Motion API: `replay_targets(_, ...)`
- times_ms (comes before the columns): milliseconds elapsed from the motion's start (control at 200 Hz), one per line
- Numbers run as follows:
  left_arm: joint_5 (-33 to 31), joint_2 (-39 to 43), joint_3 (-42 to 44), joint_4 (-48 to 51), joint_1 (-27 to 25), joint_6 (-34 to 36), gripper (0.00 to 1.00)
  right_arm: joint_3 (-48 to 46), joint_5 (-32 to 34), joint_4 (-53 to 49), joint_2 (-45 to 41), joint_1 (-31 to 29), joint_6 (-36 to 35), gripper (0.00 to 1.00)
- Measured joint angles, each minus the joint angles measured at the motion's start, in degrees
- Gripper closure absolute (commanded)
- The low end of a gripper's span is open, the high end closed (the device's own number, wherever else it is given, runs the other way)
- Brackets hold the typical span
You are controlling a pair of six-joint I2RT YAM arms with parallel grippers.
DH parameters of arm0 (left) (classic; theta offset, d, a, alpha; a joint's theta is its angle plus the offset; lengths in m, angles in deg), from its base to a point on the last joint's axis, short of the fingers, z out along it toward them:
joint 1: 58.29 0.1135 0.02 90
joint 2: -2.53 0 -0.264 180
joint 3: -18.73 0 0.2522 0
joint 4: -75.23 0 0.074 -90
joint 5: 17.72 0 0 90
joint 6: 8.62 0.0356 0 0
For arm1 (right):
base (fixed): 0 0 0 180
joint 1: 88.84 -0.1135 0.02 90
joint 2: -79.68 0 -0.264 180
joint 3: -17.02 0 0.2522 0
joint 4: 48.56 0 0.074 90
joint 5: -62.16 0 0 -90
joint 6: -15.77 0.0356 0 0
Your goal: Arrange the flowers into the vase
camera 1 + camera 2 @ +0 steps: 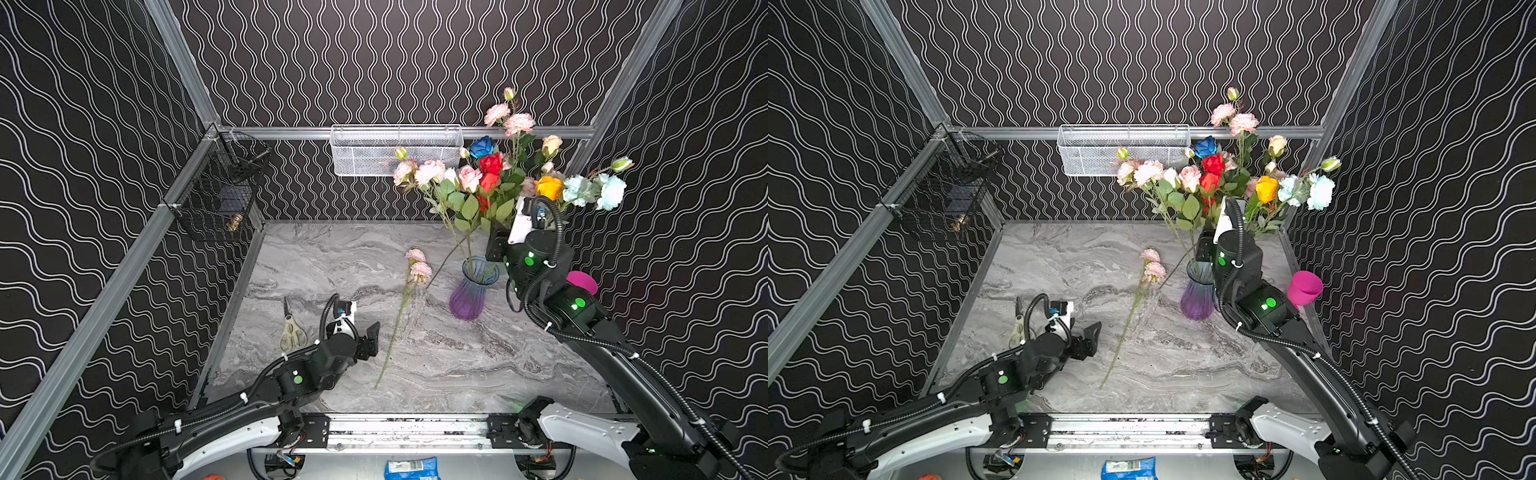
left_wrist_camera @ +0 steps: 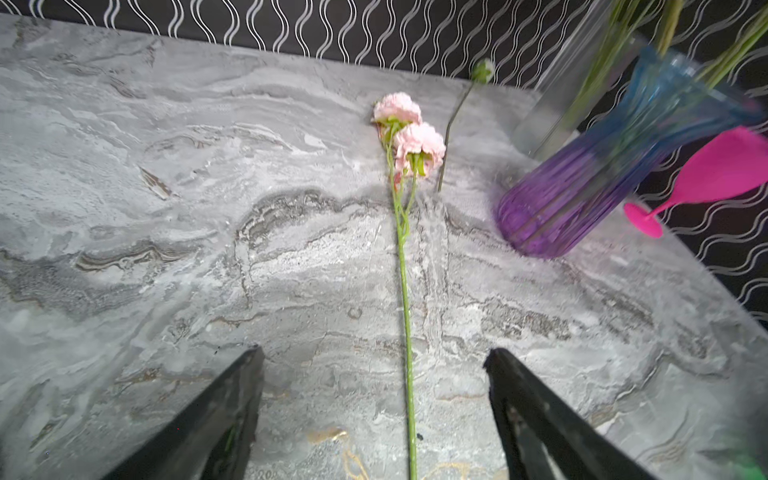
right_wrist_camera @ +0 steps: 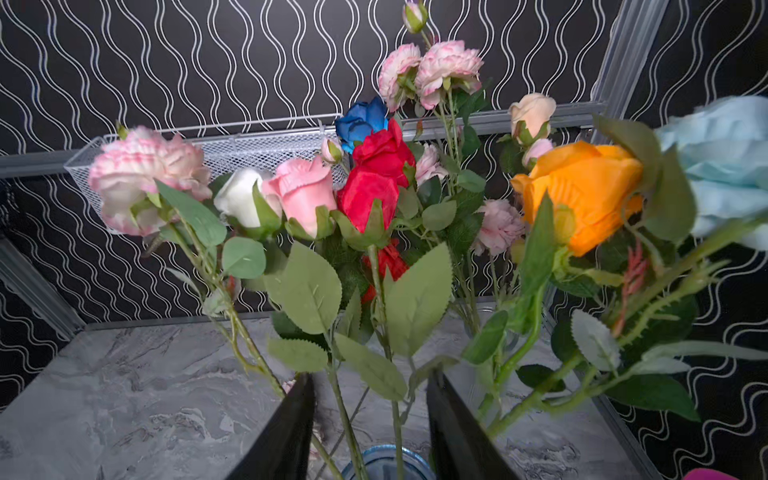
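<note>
Flaring ribbed translucent vase (image 1: 471, 293), leafy ruffled flowers (image 1: 490, 174)

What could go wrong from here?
1. The right claw stands open among stems above the vase; pulling back could snag leaves and tip it.
2. That arm looks close to the pink goblet and might knock it.
3. The loose flower lies flat on the table; its thin stem may slip from the left claw.

Scissors (image 1: 292, 332) lie on the marble tabletop (image 1: 457, 374); pink goblet (image 1: 1304, 287) far right (partly hidden); white mesh basket (image 1: 395, 151) and seemingly laden black wire basket (image 1: 220, 191) hang behind.
</note>
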Motion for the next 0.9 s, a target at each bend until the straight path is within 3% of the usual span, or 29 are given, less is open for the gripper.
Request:
replay_targets(160,2.71,-12.04,-2.08,-0.13,0.02,1.49,0.25,1.11,-4.20,-0.09,-2.29,-0.83,1.42,0.53)
replay_targets(496,6.32,-38.66,-14.60,-1.25,0.63,5.99,0.27,-2.01,-10.82,-0.90,-5.70,-3.91,4.37,0.53)
replay_targets(696,10.10,-52.09,-24.28,-1.92,5.55,8.24,0.50,-5.55,-14.88,-0.70,-7.23,-4.39,7.91,0.54)
replay_targets(901,12.35,-56.06,-27.10,-1.53,6.34,8.48,0.82,-7.02,-18.47,0.07,-8.46,-4.92,10.58,0.54)
